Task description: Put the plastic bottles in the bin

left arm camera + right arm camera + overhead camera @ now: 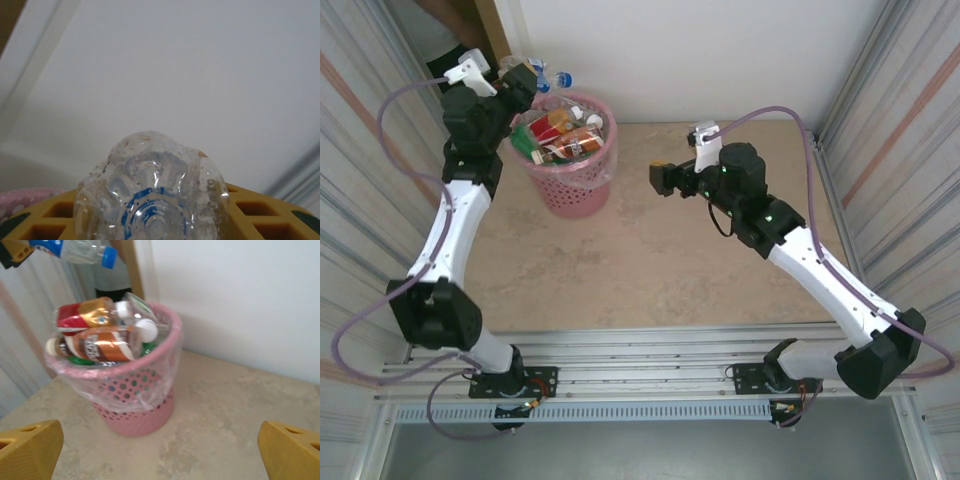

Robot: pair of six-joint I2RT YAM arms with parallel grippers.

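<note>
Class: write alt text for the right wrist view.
A pink lattice bin heaped with crushed bottles stands on a beige table. The left claw holds a clear blue-capped bottle at upper left; the right claw is open.

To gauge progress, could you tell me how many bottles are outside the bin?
1: a clear blue-capped bottle held in the left gripper, raised near the bin; arms may hide others.

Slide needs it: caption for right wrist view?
Open right gripper faces the full bin; left gripper holds a bottle above.
</note>
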